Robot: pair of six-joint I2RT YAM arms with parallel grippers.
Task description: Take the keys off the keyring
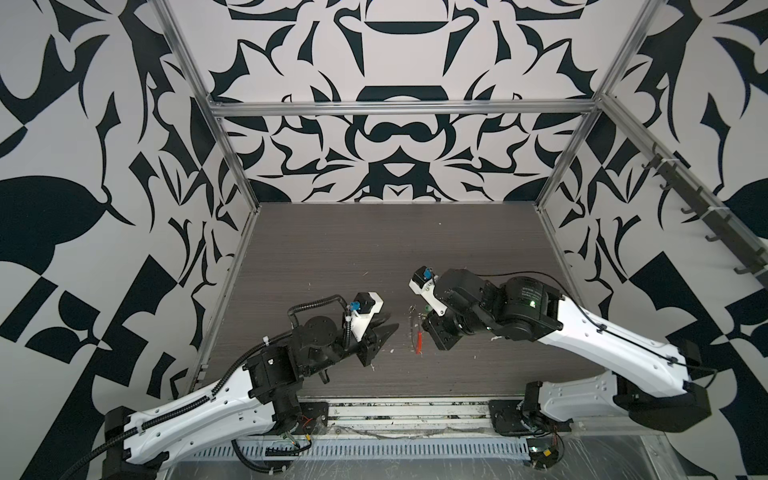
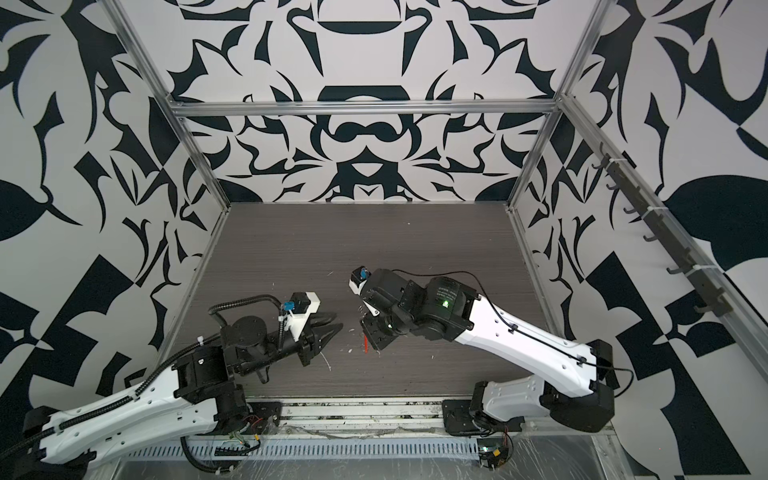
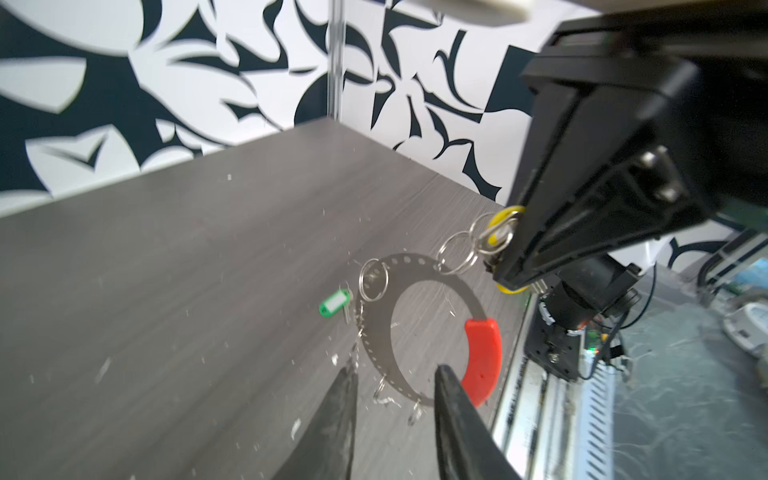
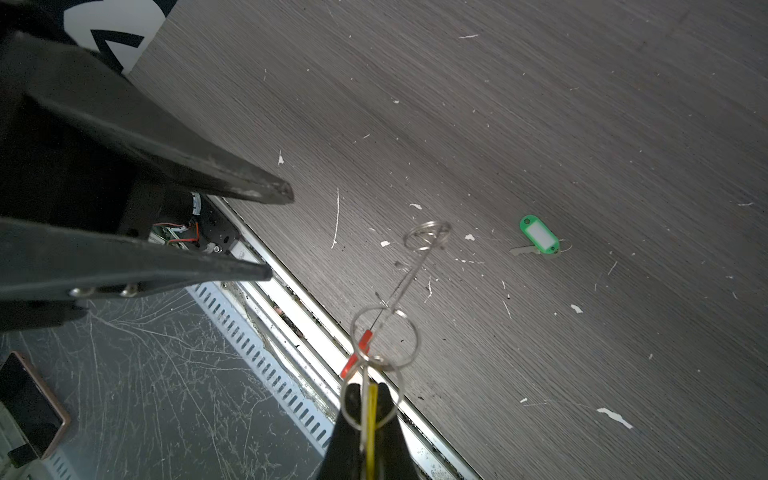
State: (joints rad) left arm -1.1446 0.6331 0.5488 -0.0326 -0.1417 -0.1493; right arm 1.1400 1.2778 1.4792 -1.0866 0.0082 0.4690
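Note:
The keyring (image 3: 376, 332), a thin grey hoop dotted with holes, hangs upright above the table; in a top view it is a thin edge-on line (image 1: 412, 326). A curved red strip (image 3: 484, 357) (image 4: 364, 340) (image 2: 365, 344) sits on the hoop. My right gripper (image 4: 370, 388) is shut on the yellow tag (image 4: 372, 401) (image 3: 498, 222), whose wire loops (image 3: 457, 257) link it to the hoop. Apart from the hoop, the green tag (image 4: 539, 234) (image 3: 332, 303) lies flat on the table. My left gripper (image 3: 395, 372) (image 1: 392, 322) (image 4: 278, 230) is open just short of the hoop, touching nothing.
The dark wood-grain table (image 1: 374, 249) carries scattered white flecks (image 4: 614, 417). Metal rails and a slotted cable duct (image 1: 374, 449) run along its front edge. Aluminium frame posts (image 1: 232, 166) and patterned walls close in the sides and back. A phone-like device (image 4: 29, 407) lies beyond the front edge.

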